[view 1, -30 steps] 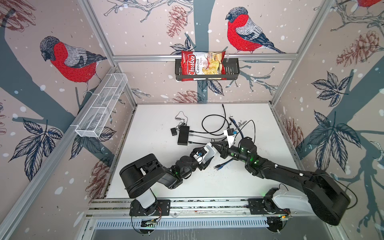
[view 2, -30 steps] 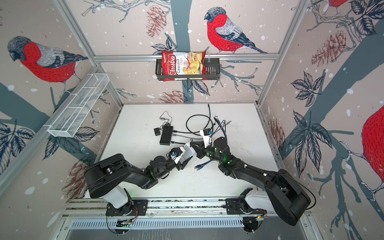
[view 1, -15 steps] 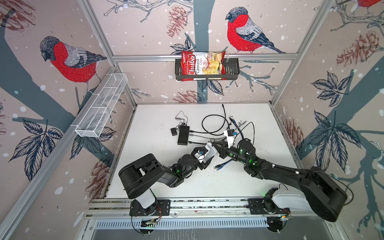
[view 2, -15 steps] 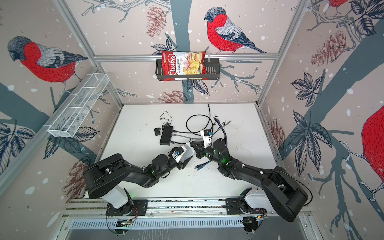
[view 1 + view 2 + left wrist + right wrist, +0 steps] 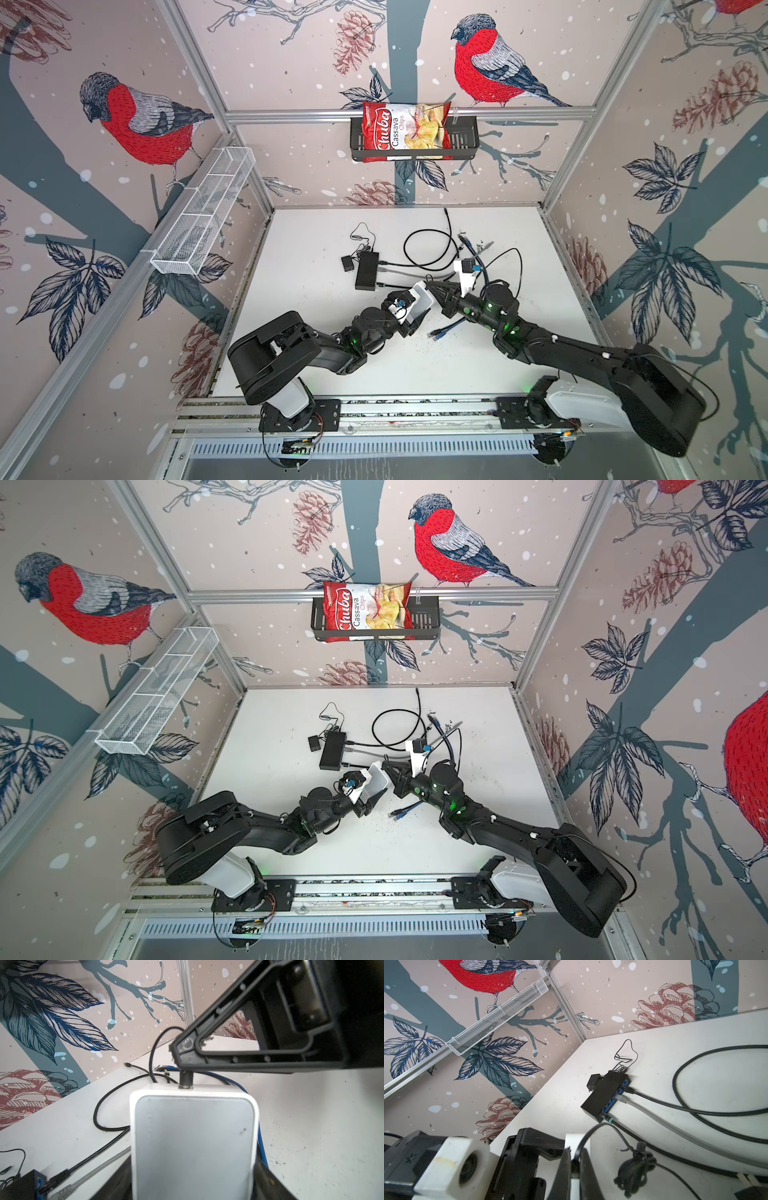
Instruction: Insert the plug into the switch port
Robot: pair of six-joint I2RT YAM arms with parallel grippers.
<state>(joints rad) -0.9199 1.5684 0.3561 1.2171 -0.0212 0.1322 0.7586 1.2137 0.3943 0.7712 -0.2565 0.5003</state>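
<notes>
Over on the left wall hangs a white wire basket [image 5: 203,216]. On the white table [image 5: 299,332] below it, a small black adapter [image 5: 347,263] sits just beside a black box [image 5: 366,270] with grey and black cables plugged into its blue ports. Moving in, here's the left gripper [image 5: 417,313], its fingers [image 5: 268,1180] spread wide and clamped on either side of a white box [image 5: 193,1142], holding it near the middle of the table. Right at that box's far edge stands the black plug [image 5: 185,1079], its tip meeting the edge, though how deep it goes I cannot tell. And there's the right gripper [image 5: 182,1056], fingers pinched together on the plug, with the thin black cable [image 5: 591,1130] looping out from between them. On the table between the two arms, a blue cable [image 5: 442,331] lies loose. Further right, behind the right gripper, a tangle of cables [image 5: 473,249] sprawls toward the back wall.
</notes>
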